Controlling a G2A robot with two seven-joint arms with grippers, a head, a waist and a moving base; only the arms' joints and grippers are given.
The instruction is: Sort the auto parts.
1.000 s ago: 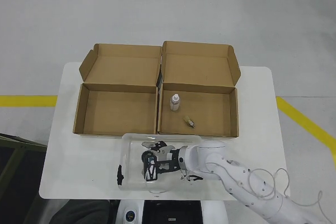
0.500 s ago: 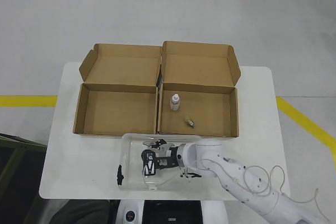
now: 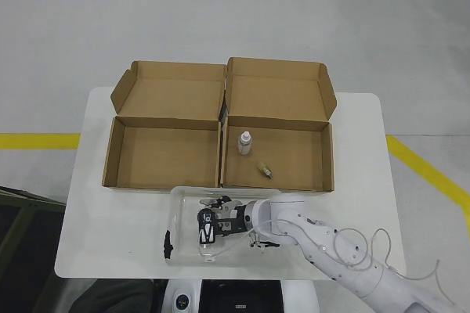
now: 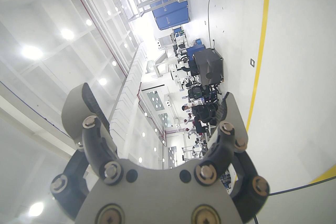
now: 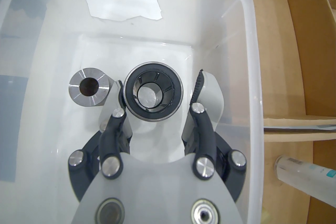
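From above the right gripper (image 3: 206, 229) sits low in the clear bin (image 3: 172, 211); its wrist view shows fingers (image 5: 208, 93) wide around an upright, black-rimmed steel bearing (image 5: 153, 91), one pad touching. The left gripper (image 4: 156, 97) gapes empty.

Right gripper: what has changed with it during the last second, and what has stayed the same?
The right gripper slid slightly deeper into the clear bin, toward its black-taped end, and its open fingers now straddle the bearing without clamping it. The cardboard boxes and the bottle stayed put.
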